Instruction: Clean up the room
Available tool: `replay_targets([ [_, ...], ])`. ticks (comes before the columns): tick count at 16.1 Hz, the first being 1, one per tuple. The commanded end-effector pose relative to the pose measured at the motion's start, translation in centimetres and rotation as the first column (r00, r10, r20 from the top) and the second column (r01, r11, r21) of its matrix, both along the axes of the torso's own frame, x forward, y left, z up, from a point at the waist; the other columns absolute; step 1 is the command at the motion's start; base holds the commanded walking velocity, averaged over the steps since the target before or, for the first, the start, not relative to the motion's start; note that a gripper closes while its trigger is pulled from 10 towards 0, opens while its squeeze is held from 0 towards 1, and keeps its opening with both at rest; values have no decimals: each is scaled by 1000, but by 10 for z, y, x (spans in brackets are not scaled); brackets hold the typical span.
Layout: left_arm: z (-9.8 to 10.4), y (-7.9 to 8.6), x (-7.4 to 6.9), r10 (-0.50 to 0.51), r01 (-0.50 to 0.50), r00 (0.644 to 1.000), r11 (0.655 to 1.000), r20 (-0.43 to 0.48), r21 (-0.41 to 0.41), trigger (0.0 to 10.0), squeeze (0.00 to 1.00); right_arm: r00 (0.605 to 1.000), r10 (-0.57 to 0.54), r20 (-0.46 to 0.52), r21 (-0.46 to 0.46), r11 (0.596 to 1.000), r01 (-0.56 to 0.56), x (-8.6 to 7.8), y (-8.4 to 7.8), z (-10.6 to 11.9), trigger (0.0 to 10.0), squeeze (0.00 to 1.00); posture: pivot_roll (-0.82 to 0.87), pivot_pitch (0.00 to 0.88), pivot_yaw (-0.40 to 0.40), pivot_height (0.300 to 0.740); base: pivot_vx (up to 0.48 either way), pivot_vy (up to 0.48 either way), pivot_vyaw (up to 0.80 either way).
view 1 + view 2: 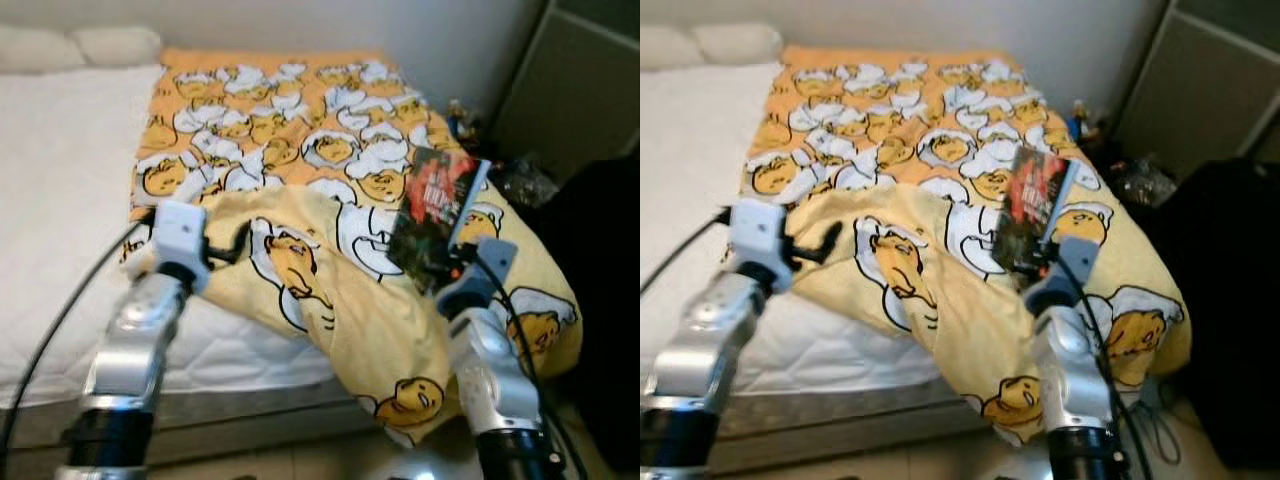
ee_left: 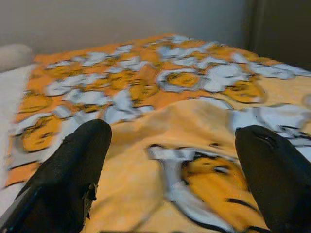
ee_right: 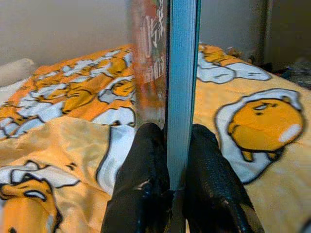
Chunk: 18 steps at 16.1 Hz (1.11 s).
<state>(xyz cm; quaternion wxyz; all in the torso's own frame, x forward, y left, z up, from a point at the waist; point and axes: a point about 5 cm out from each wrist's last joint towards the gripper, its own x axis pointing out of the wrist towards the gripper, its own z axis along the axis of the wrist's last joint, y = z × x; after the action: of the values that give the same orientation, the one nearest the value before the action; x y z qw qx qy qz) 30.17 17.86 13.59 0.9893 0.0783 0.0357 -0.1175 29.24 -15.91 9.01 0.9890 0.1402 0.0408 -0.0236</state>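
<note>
My right gripper (image 3: pixel 177 160) is pinching a thin glossy book (image 1: pixel 436 212) by its bottom edge, held upright just above the soft, rumpled yellow cartoon blanket (image 1: pixel 300 150). My left gripper (image 2: pixel 175 170) has its textured black fingers spread wide over a folded-back blanket corner, quilted white mattress (image 1: pixel 60 180) beside it.

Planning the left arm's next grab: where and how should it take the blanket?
Grip the folded-back edge of the blanket just ahead of the left gripper, coming in level from the robot's side. That fold stands up off the mattress, so the open fingers can straddle it. The right gripper is busy holding the book.
</note>
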Motion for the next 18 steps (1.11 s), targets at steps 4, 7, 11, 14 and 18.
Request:
replay_targets([
  [4,3,1,1,-5,5,1000,1000,6,8,10000,486,998,-2,66,-9,1000,3,6,0,15,10000,0,30,0,-27,740,0,313,0],
  [7,4,1,2,-8,8,1000,1000,8,9,10000,486,997,3,71,-15,1000,-2,6,1,16,10000,0,41,0,-38,740,0,312,0],
  [11,5,1,1,-9,9,1000,1000,10,10,10000,486,998,4,62,-15,1000,-3,4,3,14,10000,0,39,0,-37,740,0,351,0],
  [14,6,0,1,-11,10,1000,1000,11,12,10000,486,998,2,60,-18,1000,-1,4,2,14,10000,0,38,0,-40,740,0,365,0],
  [18,5,-1,1,-17,17,1000,1000,11,15,10000,490,998,3,55,-13,1000,-2,4,2,13,10000,0,38,0,-43,740,0,365,0],
])
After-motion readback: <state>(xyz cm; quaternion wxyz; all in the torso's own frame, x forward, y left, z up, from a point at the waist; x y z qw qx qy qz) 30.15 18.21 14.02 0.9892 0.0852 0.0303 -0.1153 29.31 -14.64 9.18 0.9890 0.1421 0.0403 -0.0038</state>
